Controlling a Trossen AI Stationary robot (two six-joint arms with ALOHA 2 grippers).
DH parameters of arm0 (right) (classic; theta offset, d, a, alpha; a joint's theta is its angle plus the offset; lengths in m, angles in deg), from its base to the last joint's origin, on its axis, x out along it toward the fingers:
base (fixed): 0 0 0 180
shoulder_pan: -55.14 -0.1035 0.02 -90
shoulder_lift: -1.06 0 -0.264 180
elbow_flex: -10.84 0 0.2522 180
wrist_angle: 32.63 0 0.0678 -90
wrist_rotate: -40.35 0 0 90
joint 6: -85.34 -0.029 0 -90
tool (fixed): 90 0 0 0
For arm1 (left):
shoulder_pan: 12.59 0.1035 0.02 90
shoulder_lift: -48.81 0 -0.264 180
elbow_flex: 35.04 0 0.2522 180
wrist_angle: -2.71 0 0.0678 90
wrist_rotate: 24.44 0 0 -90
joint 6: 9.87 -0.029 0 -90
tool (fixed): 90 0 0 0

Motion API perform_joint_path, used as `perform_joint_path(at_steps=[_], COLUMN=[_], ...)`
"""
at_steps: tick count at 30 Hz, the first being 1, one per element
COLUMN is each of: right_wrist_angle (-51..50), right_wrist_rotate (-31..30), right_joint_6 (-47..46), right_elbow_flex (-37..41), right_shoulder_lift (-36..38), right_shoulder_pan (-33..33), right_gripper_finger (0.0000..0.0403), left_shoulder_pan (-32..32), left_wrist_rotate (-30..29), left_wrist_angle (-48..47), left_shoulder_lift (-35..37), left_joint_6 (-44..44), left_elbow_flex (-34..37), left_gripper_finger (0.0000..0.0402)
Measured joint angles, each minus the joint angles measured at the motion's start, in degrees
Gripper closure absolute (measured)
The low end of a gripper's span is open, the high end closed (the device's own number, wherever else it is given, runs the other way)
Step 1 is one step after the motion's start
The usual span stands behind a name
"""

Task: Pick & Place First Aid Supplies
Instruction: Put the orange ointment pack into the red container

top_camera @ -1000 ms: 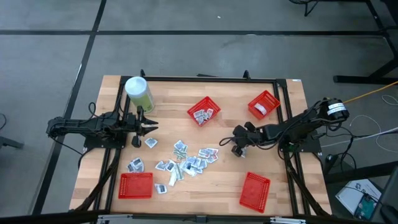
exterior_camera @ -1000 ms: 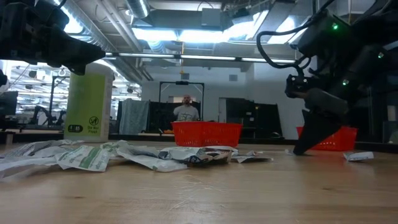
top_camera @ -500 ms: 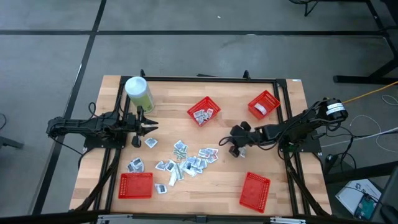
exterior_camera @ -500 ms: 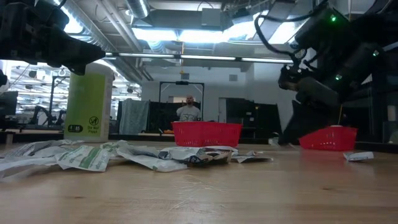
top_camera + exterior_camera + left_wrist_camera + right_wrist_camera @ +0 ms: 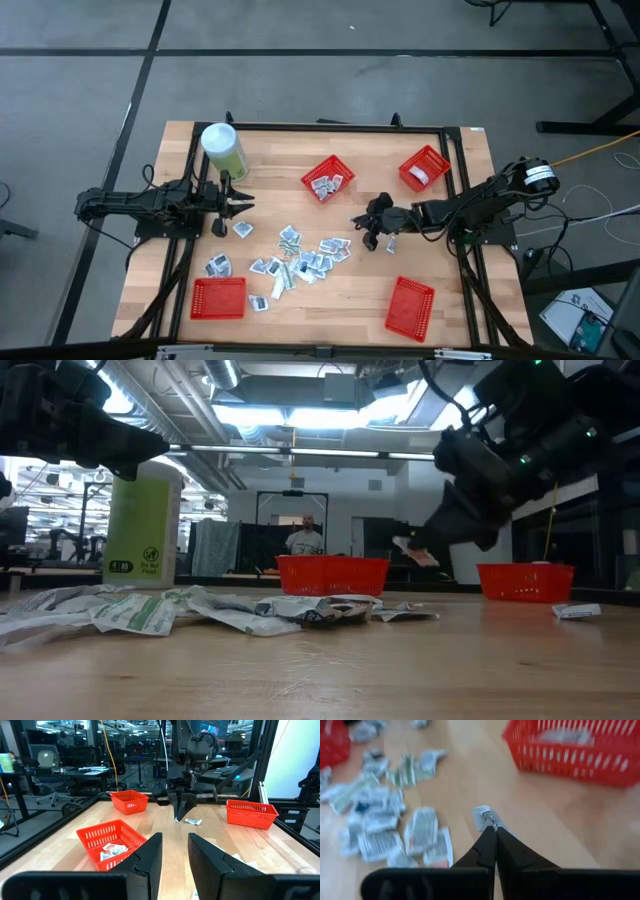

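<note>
Four red baskets sit on our table [image 5: 460, 150], and we start nearest the camera-side edge in the overhead picture: one basket [image 5: 218, 298] at seven o'clock from the table's middle and another [image 5: 410, 304] at five o'clock. Just inward lies the loose heap of first aid supplies [image 5: 300, 258], white-grey packets scattered near the centre. At three o'clock from that heap our right gripper [image 5: 364, 222] hangs above the wood, jaws pressed together and pinching one small packet [image 5: 485, 816] by its edge, lifted clear of the table in the low view [image 5: 414, 552]. Another stray packet [image 5: 392, 243] lies beside that arm. At nine o'clock our left gripper [image 5: 246, 204] waits with its fingers [image 5: 150, 854] spread and holding nothing. Farther off stand a basket holding packets [image 5: 328, 179] at twelve o'clock, a basket [image 5: 424, 167] at two o'clock, and a pale-green canister [image 5: 222, 148] at ten o'clock.
</note>
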Motion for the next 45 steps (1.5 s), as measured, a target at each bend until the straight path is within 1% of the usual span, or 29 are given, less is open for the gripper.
perform_joint_path(at_steps=[4, 9, 13, 19, 26, 29, 33, 37, 42, 45], right_wrist_angle=[5.59, 11.1, 14.72, 19.99, 25.23, 26.68, 25.96, 24.03, 11.09, 3.72], right_wrist_rotate=[-0.24, -0.26, -0.24, -0.24, -0.24, -0.23, -0.18, 1.73, 1.88, 1.91], right_joint_6=[2.33, 3.96, 4.78, 5.53, 6.46, 7.24, 8.39, 12.34, 14.75, 14.69], right_elbow_flex=[-0.04, -0.07, -0.07, -0.09, -0.09, -0.09, -1.45, -5.39, -12.66, -16.14], right_shoulder_lift=[0.0, 0.02, 0.04, 0.07, 0.07, 0.07, -0.3, -3.05, -5.96, -7.1], right_shoulder_pan=[1.73, 4.16, 6.29, 9.74, 13.67, 15.1, 16.65, 17.23, 18.37, 19.28], right_gripper_finger=[0.0387, 0.0396, 0.0397, 0.0385, 0.0398, 0.0396, 0.0386, 0.0389, 0.0398, 0.0391], left_shoulder_pan=[0.0, 0.0, 0.0, 0.0, 0.0, 0.0, 0.0, 0.0, 0.0, 0.0], left_wrist_rotate=[0.0, 0.0, 0.0, 0.0, 0.0, 0.0, 0.0, 0.0, 0.0, 0.0], left_wrist_angle=[-0.01, 0.0, 0.0, 0.0, -0.02, -0.02, -0.01, -0.02, 0.0, -0.01], left_shoulder_lift=[-0.02, 0.0, 0.0, -0.02, 0.0, 0.0, -0.02, 0.0, -0.01, -0.02], left_joint_6=[0.0, 0.0, 0.0, 0.0, 0.0, 0.0, 0.0, 0.0, 0.0, 0.0], left_elbow_flex=[0.01, 0.02, 0.01, 0.02, 0.0, 0.01, 0.0, 0.01, 0.02, 0.01], left_gripper_finger=[0.0313, 0.0313, 0.0313, 0.0313, 0.0313, 0.0313, 0.0313, 0.0313, 0.0313, 0.0313])
